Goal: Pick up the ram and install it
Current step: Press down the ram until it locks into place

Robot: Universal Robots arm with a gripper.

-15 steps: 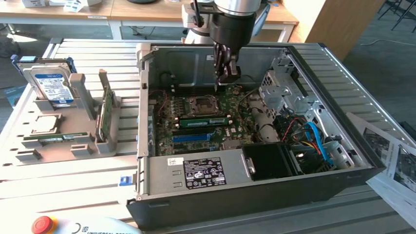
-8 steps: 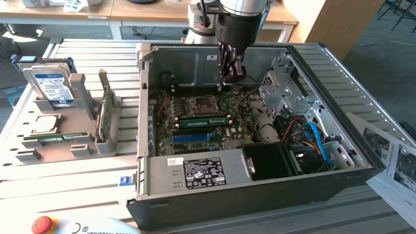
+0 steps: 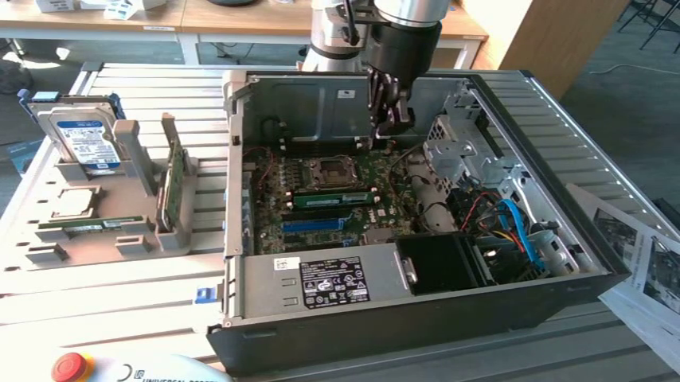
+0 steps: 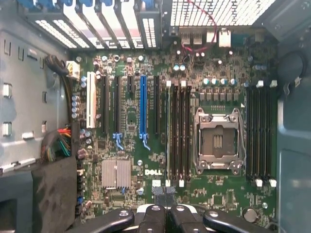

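As I scan exterior view from its left: grey tray (image 3: 159, 239) on slatted surface (image 3: 149, 87), hard drive (image 3: 85, 137) upright in it, green stick (image 3: 91, 225) lying flat nearer camera. Middle: open computer case (image 3: 425, 318), ram (image 3: 334, 199) seated in motherboard (image 3: 388, 179) slot, just beside processor socket (image 3: 330, 169). Further right, end effector (image 3: 392, 127) hangs above motherboard, apart from ram, fingers pressed together, gripping nothing.

— What sort of room is it?
— A workroom. A pale table (image 3: 138, 87) of metal slats fills the foreground, with bright light lying across the slats.
— And behind?
— Wood-topped desks (image 3: 244, 20) on white frames run along the far side. At the exterior view's right stands a tall wooden panel (image 3: 552, 40), with grey floor (image 3: 638, 87) beside it.
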